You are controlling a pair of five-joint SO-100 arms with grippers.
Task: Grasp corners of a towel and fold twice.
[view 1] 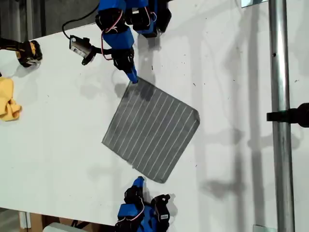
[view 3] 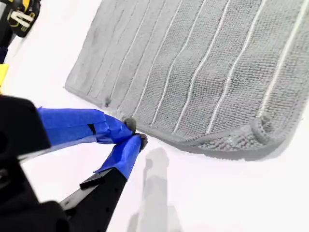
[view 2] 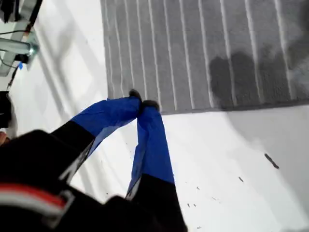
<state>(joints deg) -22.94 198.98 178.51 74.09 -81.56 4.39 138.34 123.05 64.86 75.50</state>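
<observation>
The towel (view 1: 152, 129) lies flat mid-table, turned diamond-wise. My first gripper (view 2: 143, 103) is clenched at the towel's edge; we can't tell if it has fabric. My second gripper (view 3: 134, 131) is pinched shut beside the edge too. We'd confirm both corners are really caught, then lift together evenly.

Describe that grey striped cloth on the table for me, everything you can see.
The towel is a grey square of nubbly soft fabric with thin white parallel stripes, lying flat and unfolded, turned diamond-wise on the white table. One corner curls up slightly. My first hand and my second hand, both closed, meet opposite edges; whether they pinch fabric is unclear.
</observation>
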